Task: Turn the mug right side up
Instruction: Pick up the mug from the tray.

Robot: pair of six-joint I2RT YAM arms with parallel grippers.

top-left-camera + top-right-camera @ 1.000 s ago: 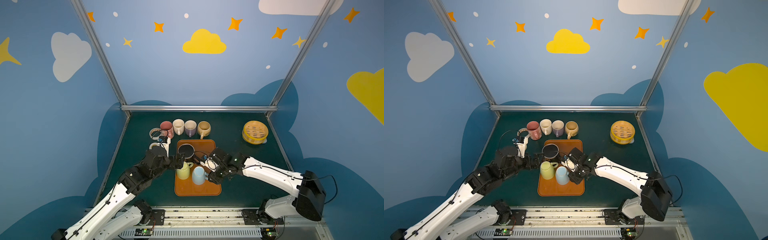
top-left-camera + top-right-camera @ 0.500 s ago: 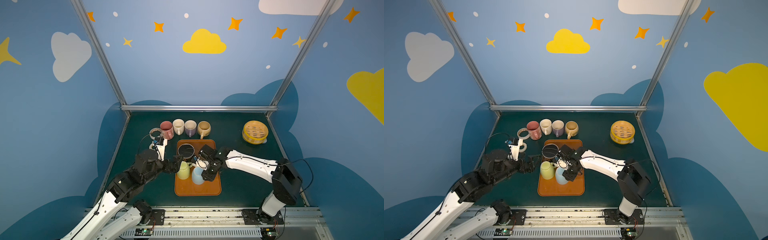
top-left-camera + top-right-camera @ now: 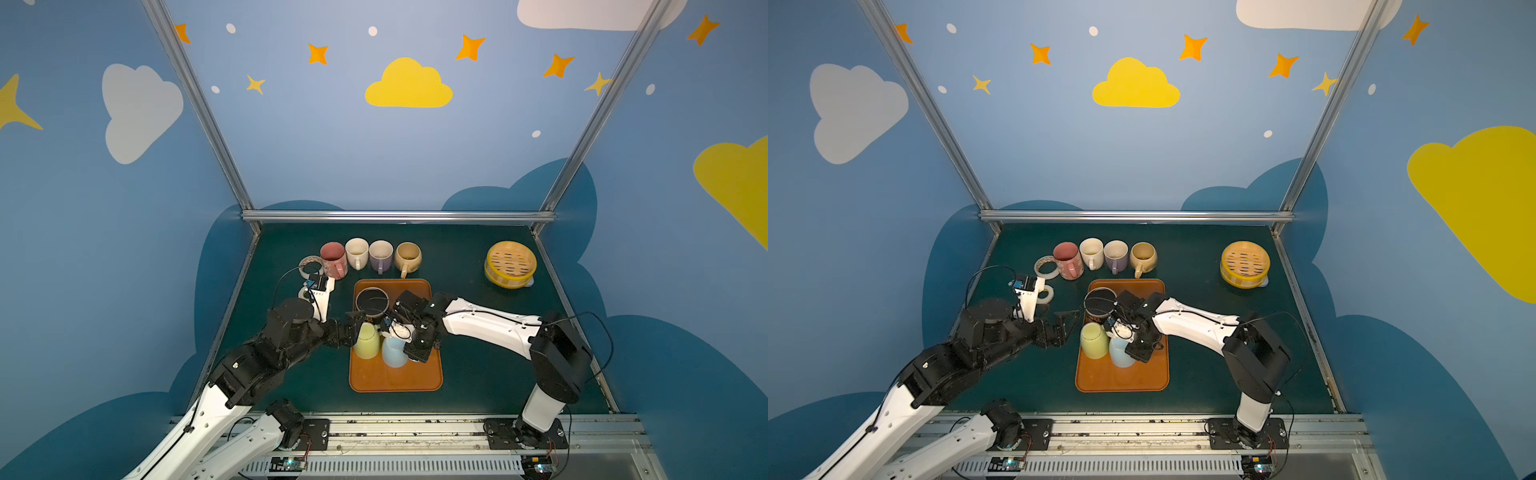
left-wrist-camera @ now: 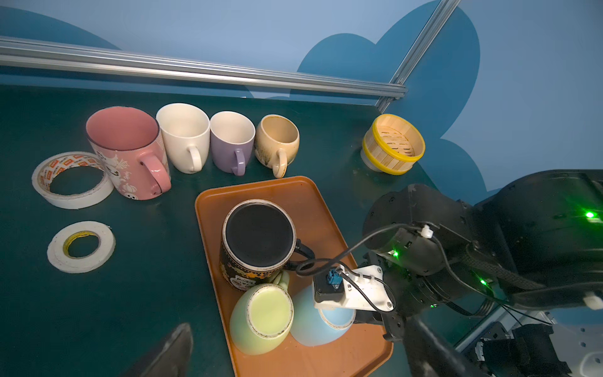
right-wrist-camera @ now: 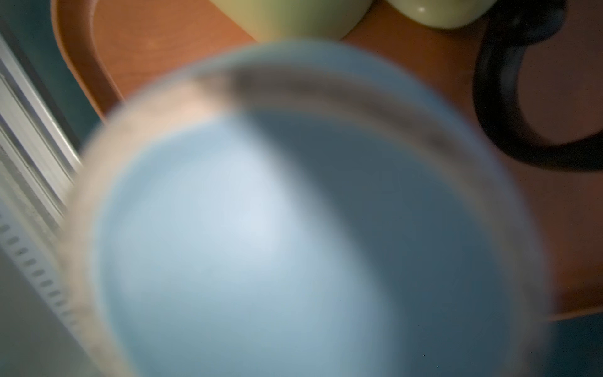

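Three mugs stand bottom up on the orange tray (image 3: pixel 395 380): a black one (image 3: pixel 372 303), a green one (image 3: pixel 368 343) and a light blue one (image 3: pixel 395 353). My right gripper (image 3: pixel 415 345) presses against the blue mug's right side. Its jaws are hidden, and the blue mug's blurred base (image 5: pixel 261 228) fills the right wrist view. My left gripper (image 3: pixel 1069 326) is open just left of the green mug (image 3: pixel 1095 340), holding nothing. In the left wrist view the green mug (image 4: pixel 264 316) and the blue mug (image 4: pixel 313 323) touch each other.
Upright pink (image 3: pixel 333 257), cream (image 3: pixel 357 252), purple (image 3: pixel 381 255) and tan (image 3: pixel 408 257) mugs line the back. Two tape rolls (image 4: pixel 73 179) (image 4: pixel 81 246) lie at the left. A bamboo steamer (image 3: pixel 510 264) sits back right. The black mug's handle (image 5: pixel 502 107) is close to the blue mug.
My right gripper has shifted slightly left at the blue mug's side. The left gripper stays open beside the green mug, and its arm has shifted slightly.
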